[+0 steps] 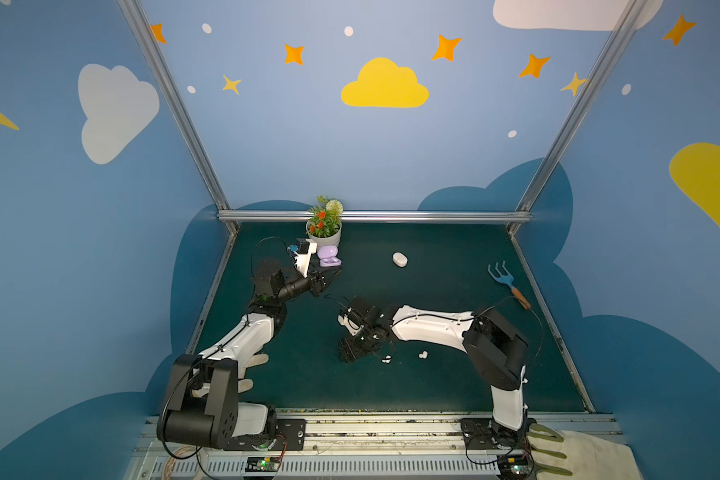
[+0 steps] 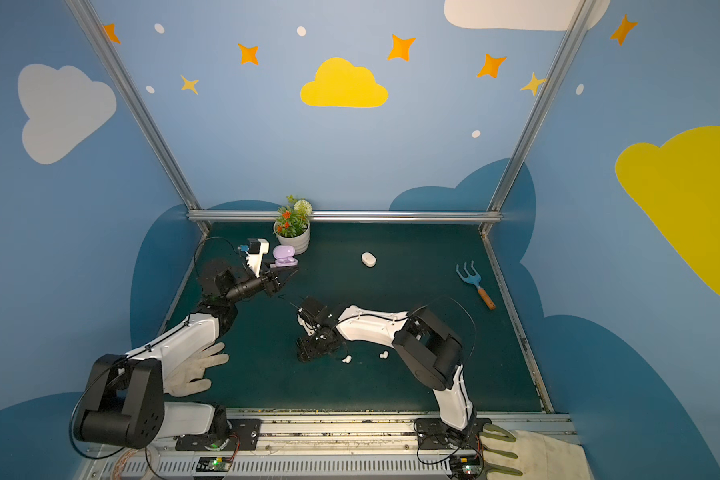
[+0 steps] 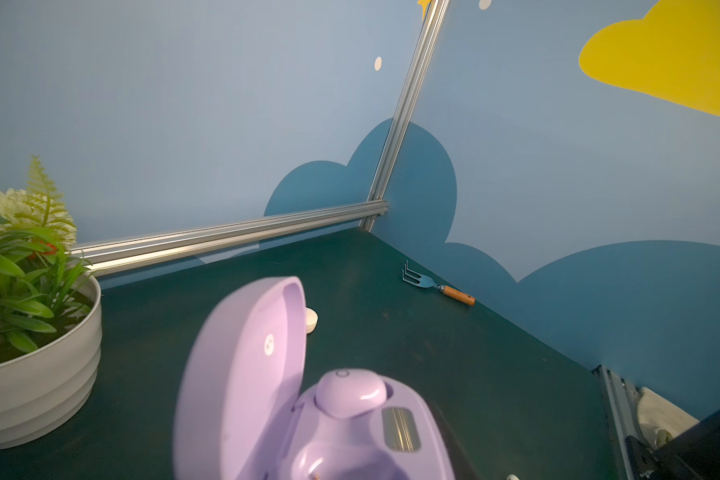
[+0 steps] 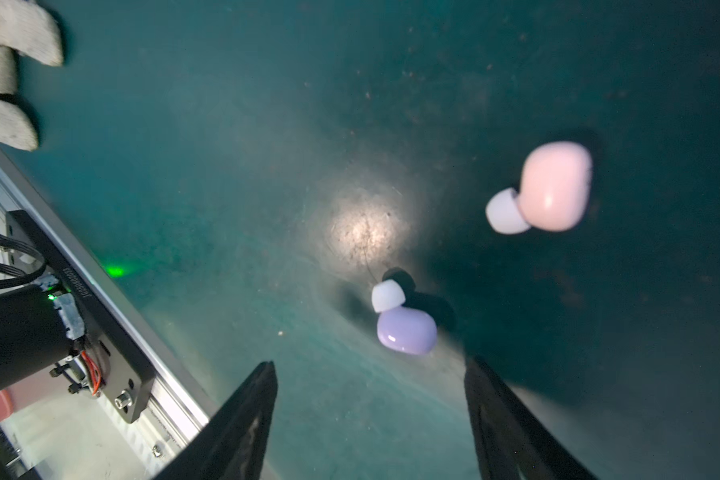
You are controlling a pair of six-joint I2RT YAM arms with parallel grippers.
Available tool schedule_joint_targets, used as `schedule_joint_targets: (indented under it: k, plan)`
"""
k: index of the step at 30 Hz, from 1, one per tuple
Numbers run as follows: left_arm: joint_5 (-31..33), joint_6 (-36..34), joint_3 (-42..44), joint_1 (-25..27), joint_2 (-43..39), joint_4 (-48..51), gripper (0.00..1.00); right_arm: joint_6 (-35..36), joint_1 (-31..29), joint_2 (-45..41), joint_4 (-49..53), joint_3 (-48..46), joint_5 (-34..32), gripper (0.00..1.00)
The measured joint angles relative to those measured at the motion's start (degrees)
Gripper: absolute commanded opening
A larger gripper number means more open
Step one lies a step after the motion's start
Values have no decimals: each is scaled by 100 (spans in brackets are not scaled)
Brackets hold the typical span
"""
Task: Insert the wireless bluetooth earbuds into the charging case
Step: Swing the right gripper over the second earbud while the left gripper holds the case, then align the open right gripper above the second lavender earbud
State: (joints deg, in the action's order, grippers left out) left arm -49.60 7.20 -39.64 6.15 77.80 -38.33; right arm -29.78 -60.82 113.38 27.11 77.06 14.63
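My left gripper (image 1: 328,273) is shut on the lilac charging case (image 1: 330,257) (image 3: 267,395) near the flower pot, at the back left in both top views. Its lid stands open, and one lilac earbud (image 3: 350,390) sits in a socket. The socket beside it is empty. My right gripper (image 1: 364,353) (image 4: 371,363) hangs open just above the mat at the front middle, nothing between its fingers. A lilac earbud (image 4: 406,330) (image 1: 386,359) lies just past the fingertips. A pale pink earbud (image 4: 553,187) (image 1: 423,355) lies further off.
A closed white case (image 1: 400,259) lies mid-back on the green mat. A potted plant (image 1: 324,232) stands behind the lilac case. A blue hand rake (image 1: 508,284) lies at the right. One work glove (image 1: 250,370) lies by the left arm, another (image 1: 558,453) at the front right.
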Motion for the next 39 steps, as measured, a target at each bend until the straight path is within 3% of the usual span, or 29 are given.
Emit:
schedule_joint_targets:
  k: [13,39]
  plan:
    - [-7,79,0,-92,13,-42,20,0,72,308,295,387,450,70]
    - [-22,186,0,-166,122,-136,20,28,37,632,472,1104,684,70]
